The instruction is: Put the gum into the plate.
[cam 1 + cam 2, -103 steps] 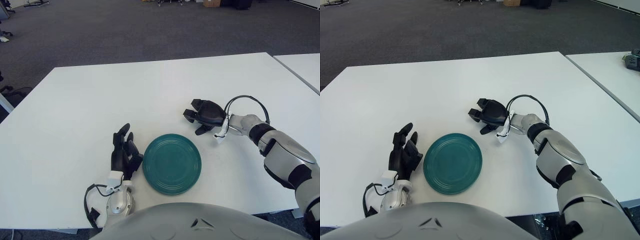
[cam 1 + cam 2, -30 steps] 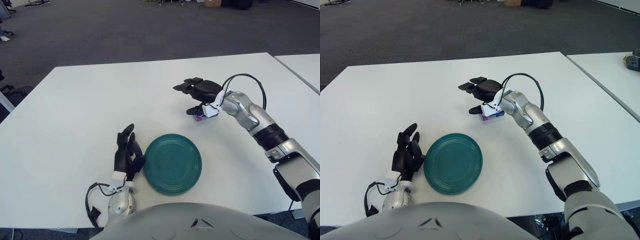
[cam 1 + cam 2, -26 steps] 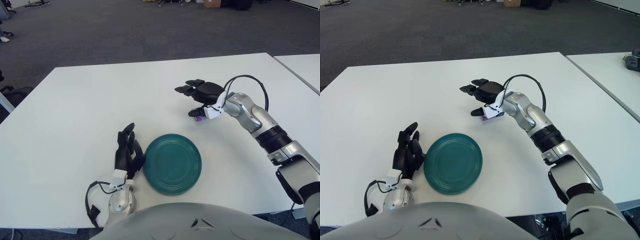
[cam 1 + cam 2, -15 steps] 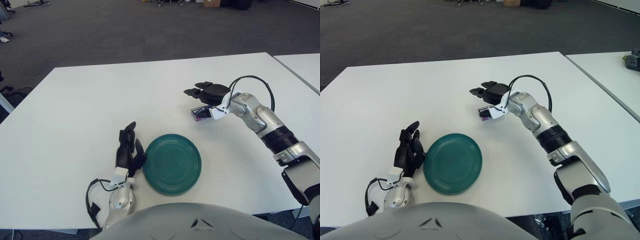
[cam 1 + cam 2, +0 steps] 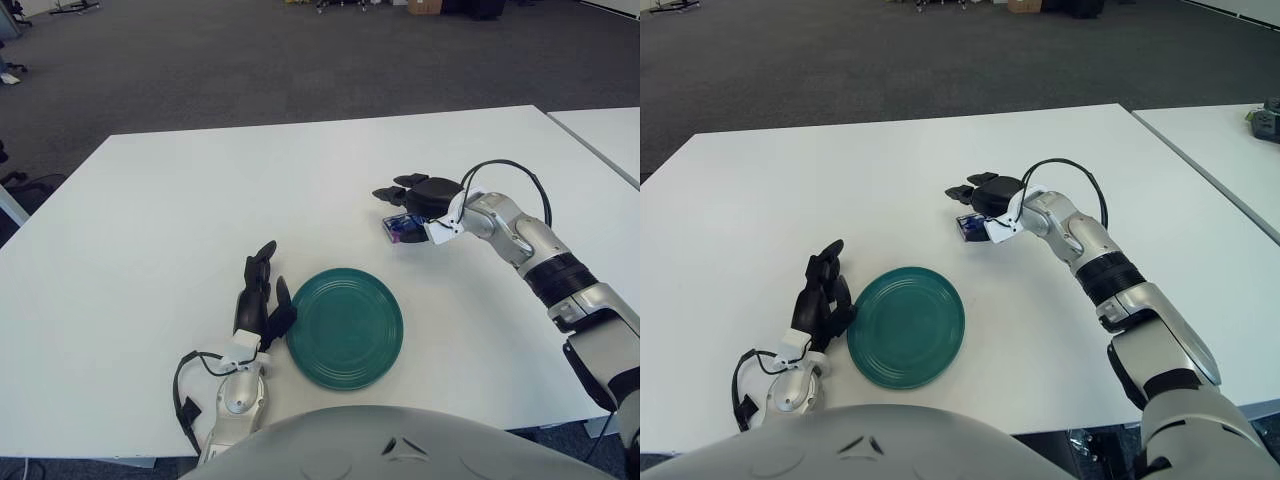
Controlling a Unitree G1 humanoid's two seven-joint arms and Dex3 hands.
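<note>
A round teal plate [image 5: 345, 327] sits near the front edge of the white counter [image 5: 160, 220], roughly midway along it, and holds nothing; its ridged inner surface is bare.

The gum [image 5: 403, 229], a small bluish-purple pack, is well apart from the plate, farther back on the counter and toward the right edge. It shows directly under the palm side of the right hand [image 5: 425, 200], at the white cuff of the wrist, with the black fingers [image 5: 400, 187] reaching out over and past it toward the counter's left. The fingers look extended rather than wrapped round the pack, and only the thumb side is close to it; whether the hand truly grips the gum or the pack merely lies on the counter beneath it cannot be told from either eye view. Whether the pack touches the counter is likewise unclear, though a small shadow lies right under it. The right forearm runs back from the hand toward the counter's front right corner, with a black cable [image 5: 1070, 175] looping above the wrist.

The left hand [image 5: 258, 300] shows just beside the plate's left rim, near the front edge of the counter, its fingers loosely straightened, pointing toward the back edge and grasping nothing.
</note>
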